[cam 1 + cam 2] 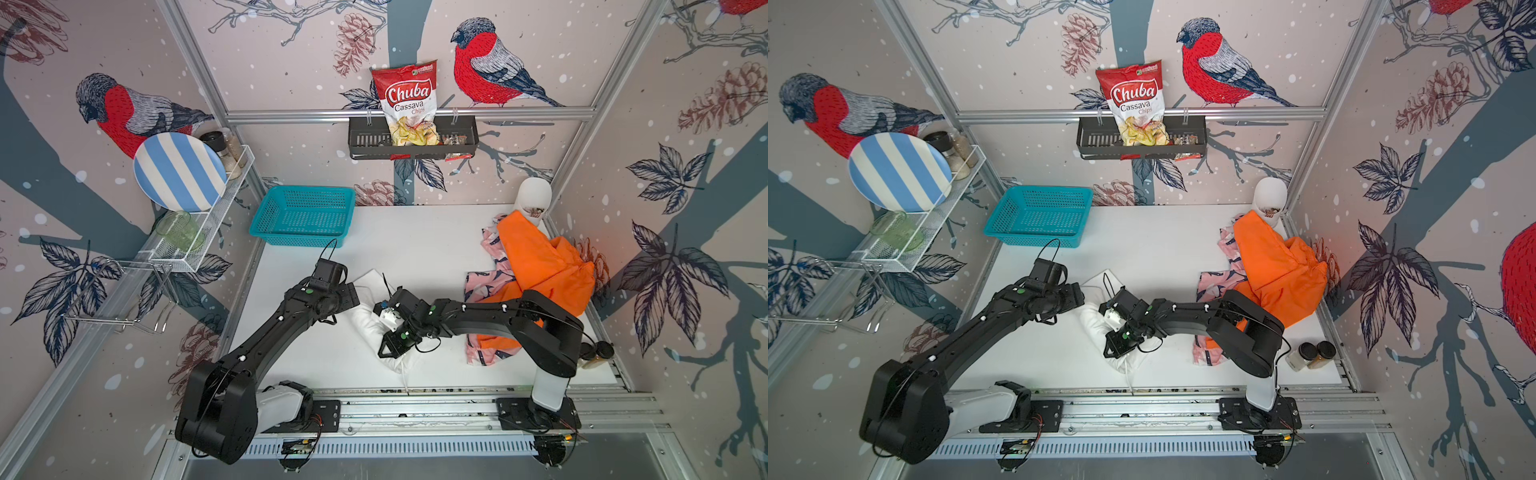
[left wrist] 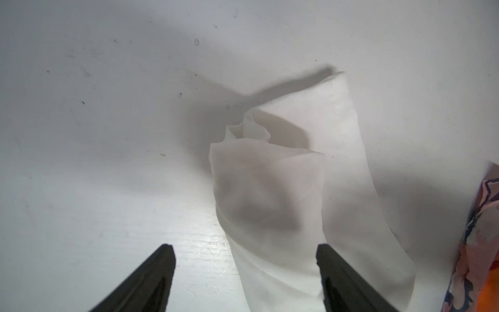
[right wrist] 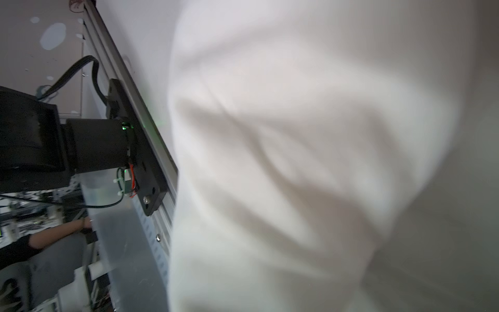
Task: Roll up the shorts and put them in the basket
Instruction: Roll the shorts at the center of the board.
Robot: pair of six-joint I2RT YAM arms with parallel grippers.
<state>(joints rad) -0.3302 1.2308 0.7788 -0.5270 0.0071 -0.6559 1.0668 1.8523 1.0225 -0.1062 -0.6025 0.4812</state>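
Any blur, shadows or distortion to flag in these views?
Left wrist view: sharp, white shorts well lit, a broad soft shadow across the table. Right wrist view: that cloth fills the frame's larger part, too close and blurred. Both top views: crisp, wide-angle stretch at the edges, orange shorts tinting the nearby wall.

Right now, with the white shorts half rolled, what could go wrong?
1. The left gripper stands open over one end of the white shorts, and the outer layer flares loose there, so the roll may spring open.
2. The right arm passes over the orange shorts and pink shorts. Swinging it could drag them.
3. The white drawstring trails to the front edge of the table and might snag there.
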